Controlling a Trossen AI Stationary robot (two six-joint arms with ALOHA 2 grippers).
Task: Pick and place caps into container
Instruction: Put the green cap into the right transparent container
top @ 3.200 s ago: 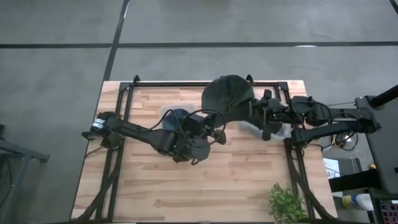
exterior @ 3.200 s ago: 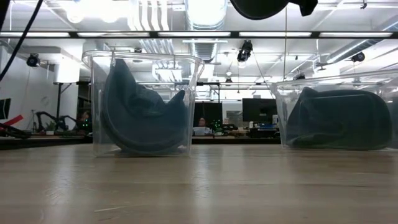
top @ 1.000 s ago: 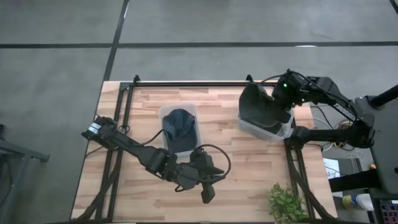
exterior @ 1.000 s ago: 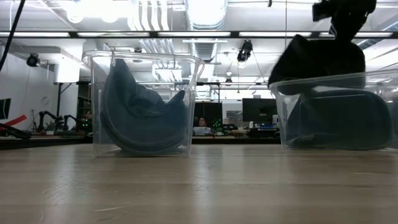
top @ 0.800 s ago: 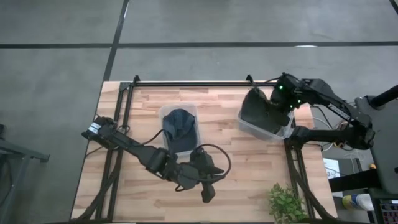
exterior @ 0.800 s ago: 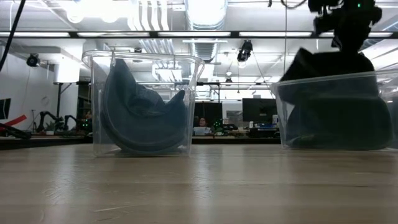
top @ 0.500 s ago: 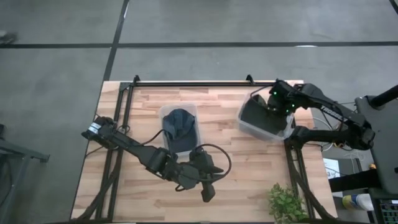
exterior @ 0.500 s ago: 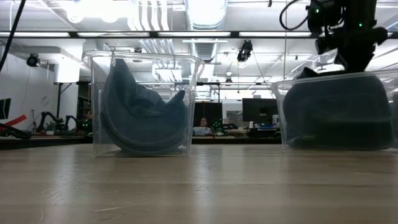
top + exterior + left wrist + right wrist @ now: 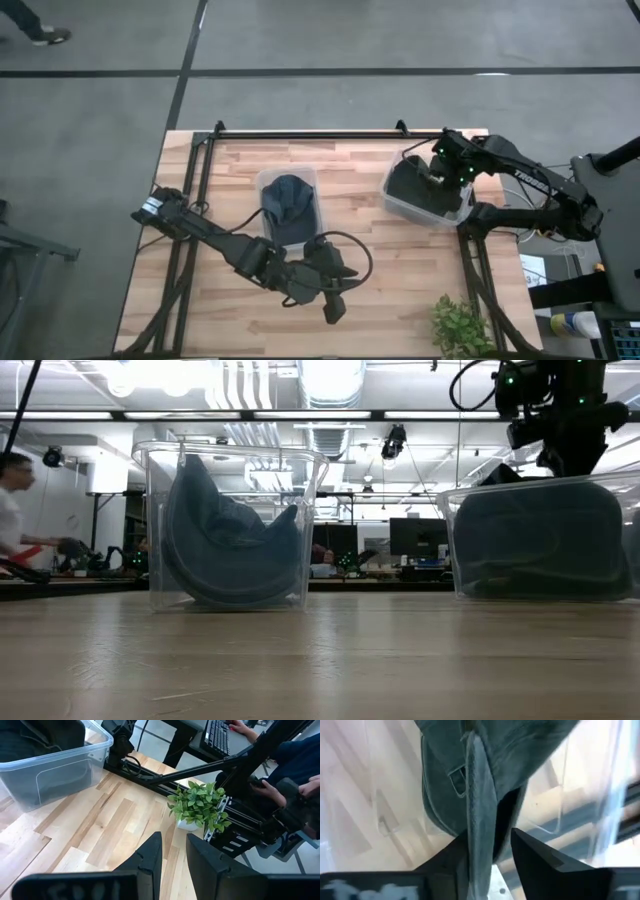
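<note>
A slate-blue cap leans curled inside the left clear container. Dark caps fill the right clear container, which the left wrist view also shows. My right gripper points down over that container's far right part. It is open, with the top cap's edge between its fingers. My left gripper is slightly open and holds nothing, low over the table's near middle. My right gripper comes from above, pointing down, with the top cap's upright fabric edge between its fingers. That edge lies against one finger, and a dark gap shows on the other finger's side. The cap rests inside the container on the caps below.
A small potted plant stands at the table's near right corner. Bare wood lies between and in front of the two containers. A person walks in the room behind, and a hand shows beyond the table's right side.
My right gripper has come down toward the right container with the dark cap. A second ago the cap hung above the rim, and it has now sunk fully inside, onto the caps there. The gripper is moving just over the rim.
</note>
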